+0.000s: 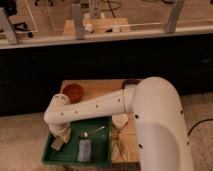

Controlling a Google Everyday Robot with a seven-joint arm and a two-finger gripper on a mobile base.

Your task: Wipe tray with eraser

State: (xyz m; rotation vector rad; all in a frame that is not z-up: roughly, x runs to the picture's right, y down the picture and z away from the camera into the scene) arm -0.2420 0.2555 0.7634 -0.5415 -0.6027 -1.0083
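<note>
Pincer [60,137] closed on small grey-brown eraser [57,144], low over dark-green raised-rim tray [75,161]

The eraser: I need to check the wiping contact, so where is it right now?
The eraser is held low over the left end of the green tray, under the hand, left of the blue-grey pad and spoon.
</note>
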